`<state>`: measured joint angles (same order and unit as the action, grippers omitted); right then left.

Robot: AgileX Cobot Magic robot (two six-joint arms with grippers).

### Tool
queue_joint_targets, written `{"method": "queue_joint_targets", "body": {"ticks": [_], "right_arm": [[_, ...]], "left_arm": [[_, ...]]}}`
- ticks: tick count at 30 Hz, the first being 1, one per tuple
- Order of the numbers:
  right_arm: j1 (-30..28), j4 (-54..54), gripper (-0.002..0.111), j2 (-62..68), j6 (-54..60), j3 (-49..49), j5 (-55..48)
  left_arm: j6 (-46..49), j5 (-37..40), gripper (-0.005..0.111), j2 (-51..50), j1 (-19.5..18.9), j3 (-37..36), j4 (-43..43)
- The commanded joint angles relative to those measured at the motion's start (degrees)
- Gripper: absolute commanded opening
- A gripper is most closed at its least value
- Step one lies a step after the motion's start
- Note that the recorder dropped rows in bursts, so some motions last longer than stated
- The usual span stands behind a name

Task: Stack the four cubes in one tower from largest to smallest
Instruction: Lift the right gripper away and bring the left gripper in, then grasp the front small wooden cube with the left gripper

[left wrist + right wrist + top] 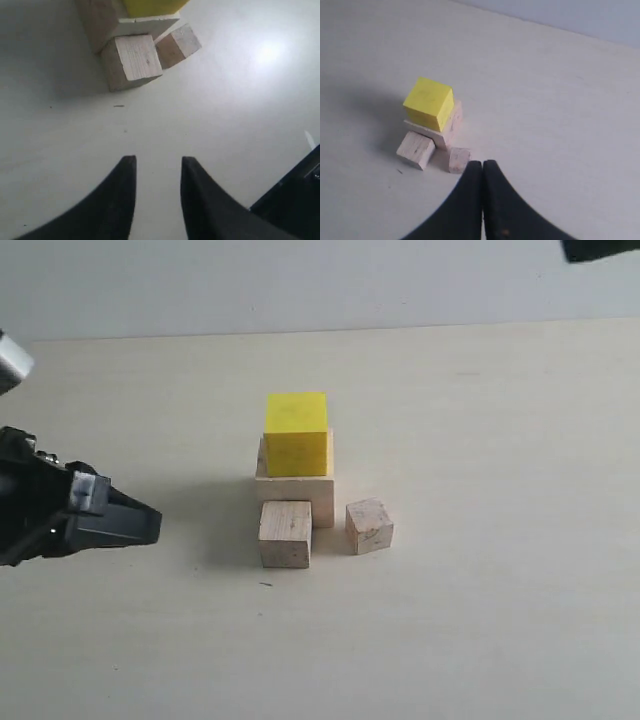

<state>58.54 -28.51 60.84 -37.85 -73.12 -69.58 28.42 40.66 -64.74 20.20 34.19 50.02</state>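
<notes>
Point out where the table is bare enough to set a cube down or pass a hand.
Bare: the pale table right of the small pale wooden cube, behind the bright yellow cube, and all along the front. Crowded: the medium pale wooden cube abuts the large pale wooden cube, the small one close beside.

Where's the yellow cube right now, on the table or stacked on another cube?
Stacked: the yellow cube sits on the large wooden cube, with nothing on top of it.

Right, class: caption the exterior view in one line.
Yellow cube on large cube; medium cube and small cube beside; left gripper nearby.
</notes>
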Motion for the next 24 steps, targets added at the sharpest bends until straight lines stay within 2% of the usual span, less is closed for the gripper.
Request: {"method": "queue_joint_targets", "body": {"ticks": [1,2,3,6,8,15,20,24], "right_arm": [[0.0,-1.6,0.000,-6.4,0.3,0.3,-0.4],[0.0,-1.9,0.000,-7.7,0.3,0.3,-0.4],[0.0,-2.3,0.000,-8.4,0.3,0.3,-0.4],[0.0,-6.5,0.000,-10.3,0.3,1.1,-0.4],[0.0,-9.7,0.000,-10.9,0.3,3.1,-0.4],[0.0,-16.2,0.000,-10.9,0.3,9.9,-0.4],[0.0,-18.1,0.000,-10.9,0.2,10.7,-0.4],[0.1,-17.6,0.000,-12.5,-1.0,10.7,-0.4]], "left_arm": [[0.2,-1.5,0.051,-5.9,4.5,-0.1,3.8],[0.2,-4.0,0.057,-7.9,7.2,-0.1,5.0],[0.2,-6.1,0.058,-9.1,8.7,-0.1,5.7],[0.2,-14.4,0.058,-13.2,13.6,0.1,6.7],[-0.2,-17.7,0.058,-16.2,15.2,1.4,7.0],[3.6,-17.8,0.061,-24.4,15.2,5.2,7.1],[4.7,-18.4,0.064,-25.1,15.2,5.4,10.9],[4.8,-17.5,0.064,-25.1,15.2,5.4,10.2]]}}
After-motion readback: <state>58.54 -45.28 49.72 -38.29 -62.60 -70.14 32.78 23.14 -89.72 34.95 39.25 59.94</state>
